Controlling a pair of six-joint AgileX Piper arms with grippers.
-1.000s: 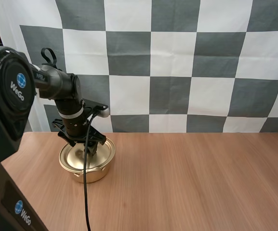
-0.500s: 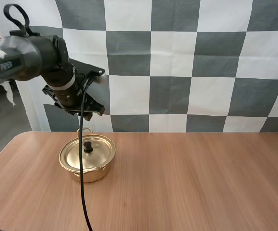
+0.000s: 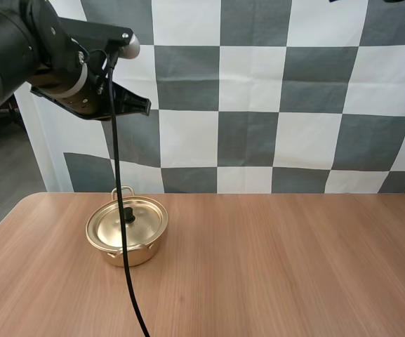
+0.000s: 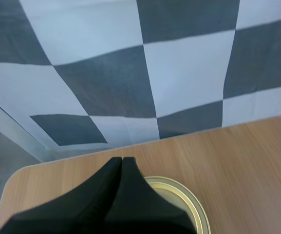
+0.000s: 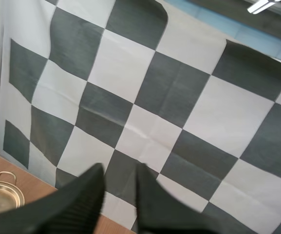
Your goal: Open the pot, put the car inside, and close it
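The left claw (image 4: 122,161), its two fingers pressed together on nothing, hangs high above the pot (image 3: 142,251), which stands below it with the lid (image 3: 142,221) on. The right claw (image 5: 118,168) has its fingers apart and empty, well away from the pot. The lid hides the inside, so I cannot tell if the car is in; if it is, the task looks done.

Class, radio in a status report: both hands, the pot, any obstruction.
Left hand shut, empty, high over pot. Right hand open, empty. Lid on pot. Nothing blocks the lid.
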